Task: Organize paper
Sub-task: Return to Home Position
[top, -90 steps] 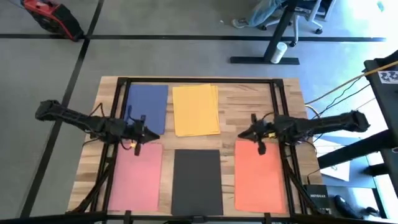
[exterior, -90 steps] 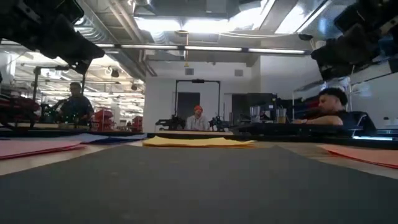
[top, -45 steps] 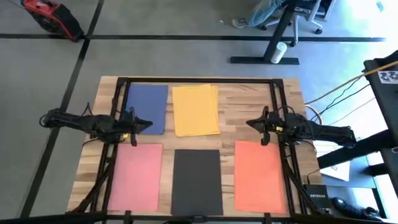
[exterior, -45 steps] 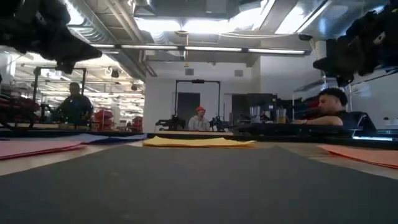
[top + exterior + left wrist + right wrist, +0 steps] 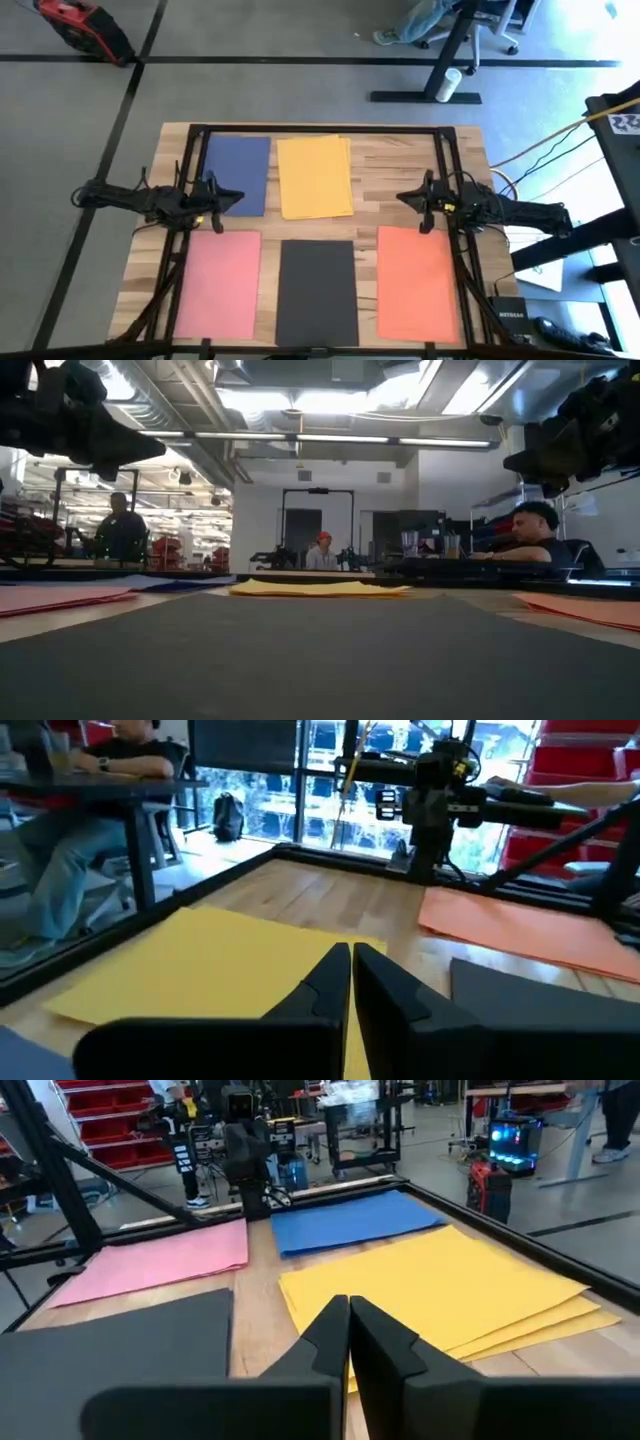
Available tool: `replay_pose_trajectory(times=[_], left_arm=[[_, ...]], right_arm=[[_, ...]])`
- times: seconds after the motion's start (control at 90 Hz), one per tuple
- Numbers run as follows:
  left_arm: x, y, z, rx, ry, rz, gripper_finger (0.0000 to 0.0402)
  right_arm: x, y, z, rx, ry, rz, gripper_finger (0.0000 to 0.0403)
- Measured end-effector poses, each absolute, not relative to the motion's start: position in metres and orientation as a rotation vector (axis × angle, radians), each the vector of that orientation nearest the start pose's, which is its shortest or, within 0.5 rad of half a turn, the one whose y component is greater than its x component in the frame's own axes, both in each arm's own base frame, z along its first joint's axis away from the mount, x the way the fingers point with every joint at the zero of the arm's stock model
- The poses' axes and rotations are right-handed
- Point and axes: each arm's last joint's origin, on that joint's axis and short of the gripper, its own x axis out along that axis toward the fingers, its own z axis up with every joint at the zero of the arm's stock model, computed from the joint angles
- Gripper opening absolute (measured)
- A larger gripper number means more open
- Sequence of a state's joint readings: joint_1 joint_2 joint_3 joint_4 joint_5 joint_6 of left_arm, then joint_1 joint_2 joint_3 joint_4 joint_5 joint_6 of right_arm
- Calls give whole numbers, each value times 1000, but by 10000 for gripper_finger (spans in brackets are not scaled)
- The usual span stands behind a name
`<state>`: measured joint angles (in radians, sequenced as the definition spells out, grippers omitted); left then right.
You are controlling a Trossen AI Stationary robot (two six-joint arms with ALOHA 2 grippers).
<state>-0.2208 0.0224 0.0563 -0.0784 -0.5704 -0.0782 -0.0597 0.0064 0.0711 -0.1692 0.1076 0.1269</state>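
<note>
**High view.** The wooden-plank bench [image 5: 400, 165] carries five flat piles of matte rectangular sheets. Each pile's long axis runs from the near edge to the far edge. The blue paper [image 5: 236, 175] and yellow paper [image 5: 315, 177] lie in the far row. The pink paper [image 5: 220, 285], black paper [image 5: 317, 292] and orange paper [image 5: 418, 283] lie in the near row. All five are apart, with bare wood between them. The yellow pile is slightly fanned along its right edge. The left hand [image 5: 232, 197] hovers over the near part of the blue pile and points toward the bench's middle. The right hand [image 5: 405, 198] hovers over bare wood just beyond the orange pile's far edge and points back at the left one.

**Low view.** The black sheet fills the foreground. The yellow pile lies flat behind it, with pink as a thin wedge at the left and orange at the right. Both arms hang as dark shapes in the upper corners, clear of the bench.

**Left wrist view.** The left hand's two dark fingers [image 5: 325, 985] are pressed together at the tips, with nothing between them. Yellow, black and orange lie beyond.

**Right wrist view.** The right hand's fingers meet the same way and hold nothing. The yellow sheets show staggered corners, with blue, pink and black around them.
</note>
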Motion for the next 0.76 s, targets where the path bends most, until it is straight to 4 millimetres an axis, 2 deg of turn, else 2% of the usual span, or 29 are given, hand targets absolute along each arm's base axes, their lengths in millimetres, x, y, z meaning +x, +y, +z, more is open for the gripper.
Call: replay_pose_trajectory(times=[0.389,0.6,0.756], left_arm=[[90,0,173,-76,21,519,1],[90,0,174,-67,14,528,1],[90,0,178,-46,-23,527,1]], right_arm=[[95,-10,168,93,137,-200,0],[94,-14,169,129,110,-348,0],[95,-12,170,92,104,-284,0]])
